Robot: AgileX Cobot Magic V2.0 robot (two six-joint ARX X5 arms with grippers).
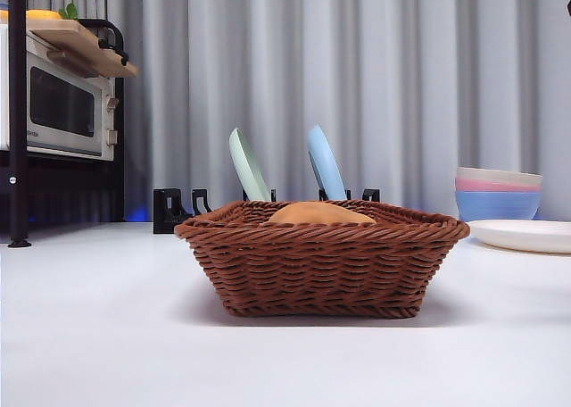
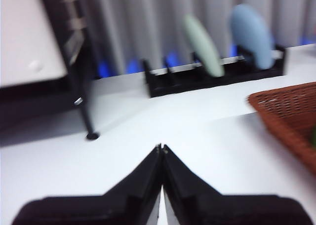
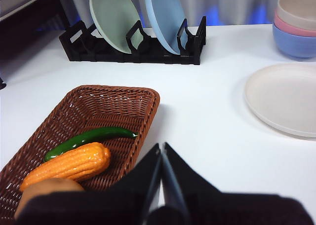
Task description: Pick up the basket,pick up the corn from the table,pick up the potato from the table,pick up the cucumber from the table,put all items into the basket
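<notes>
The brown wicker basket [image 1: 321, 260] stands on the white table [image 1: 89, 336]; its rim also shows in the right wrist view [image 3: 98, 90] and a corner in the left wrist view [image 2: 291, 111]. In the basket lie the corn [image 3: 69, 165], the dark green cucumber [image 3: 91, 137] and the tan potato [image 3: 47, 189]. The potato's top rises above the rim in the front view [image 1: 319, 213]. My right gripper [image 3: 161, 147] is shut and empty, above the table beside the basket. My left gripper [image 2: 161, 147] is shut and empty, off to the basket's side.
A black rack [image 3: 133, 50] holds a green plate [image 1: 247, 166] and a blue plate [image 1: 325, 163] behind the basket. A white plate [image 3: 284, 97] and stacked bowls [image 1: 498, 193] stand at the right. A microwave on a dark shelf [image 1: 58, 108] stands at the left.
</notes>
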